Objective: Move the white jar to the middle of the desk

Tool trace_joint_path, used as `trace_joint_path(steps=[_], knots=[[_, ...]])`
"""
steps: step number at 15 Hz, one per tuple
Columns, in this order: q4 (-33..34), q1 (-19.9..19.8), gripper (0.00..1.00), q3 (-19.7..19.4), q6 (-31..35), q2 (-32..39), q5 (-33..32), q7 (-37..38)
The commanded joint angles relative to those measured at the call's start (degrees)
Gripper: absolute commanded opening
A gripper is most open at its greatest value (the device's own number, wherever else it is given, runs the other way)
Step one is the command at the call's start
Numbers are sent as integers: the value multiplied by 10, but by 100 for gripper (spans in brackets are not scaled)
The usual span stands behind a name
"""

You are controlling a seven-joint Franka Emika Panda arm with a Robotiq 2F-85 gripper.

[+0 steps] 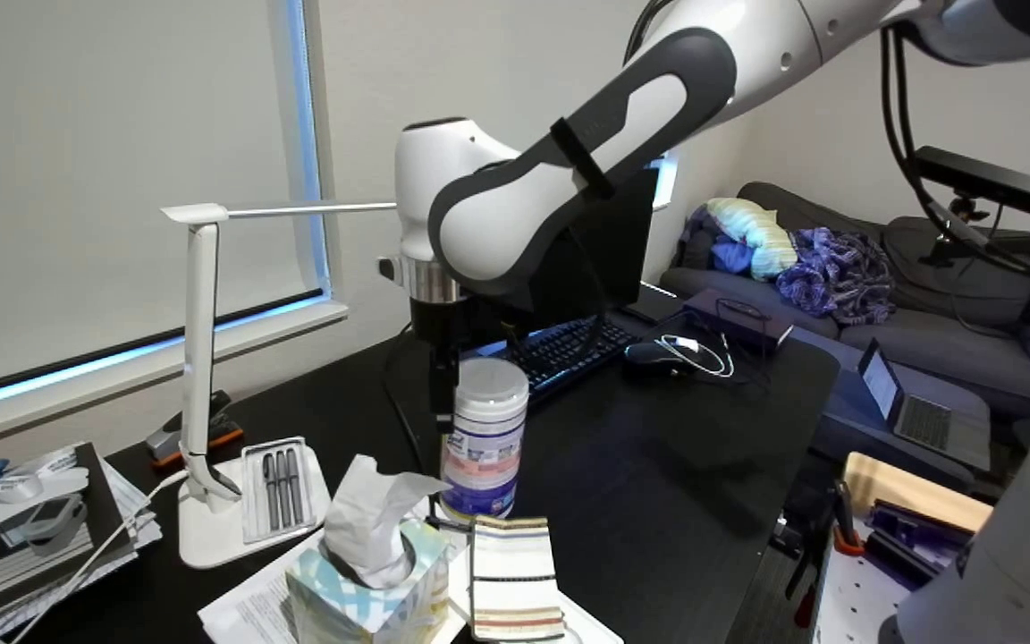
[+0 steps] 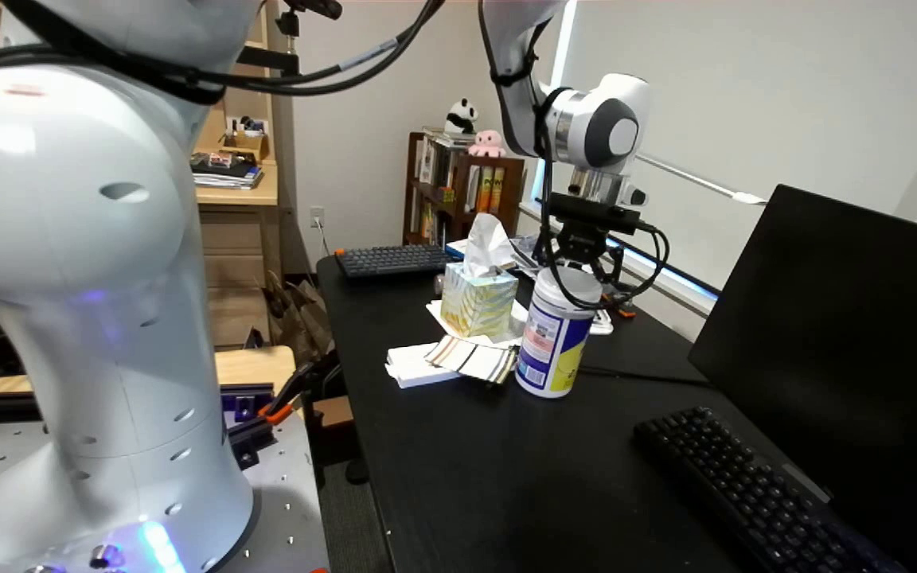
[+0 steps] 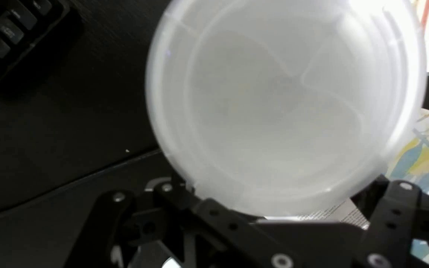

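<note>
The white jar, with a pale lid and a purple and pink label, shows in both exterior views [image 1: 484,438] [image 2: 552,344]. It stands upright on the black desk [image 1: 649,510], beside the tissue box. In the wrist view its round lid [image 3: 285,93] fills the middle. My gripper [image 1: 445,394] points down at the window side of the jar, close against it. In the wrist view the gripper [image 3: 277,188] is open, its fingers spread on either side of the lid's lower edge. The fingertips are hidden under the lid, so I cannot tell how firmly they touch.
A tissue box [image 1: 372,581] and a striped cloth-like item [image 1: 515,577] lie close by the jar. A lamp [image 1: 199,340] stands near the window. A keyboard [image 2: 745,477] and a monitor [image 2: 817,342] stand along the wall side. A mouse [image 1: 654,355] and a cable lie there too.
</note>
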Motion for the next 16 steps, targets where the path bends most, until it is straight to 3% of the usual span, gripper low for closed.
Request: trace_joint_path(steps=[1,10,16], knots=[[27,1,100,8,-1,36,7,8],[48,7,100,0,12,82,-15,9],[3,-5,100,-6,57,74,-25,-13]])
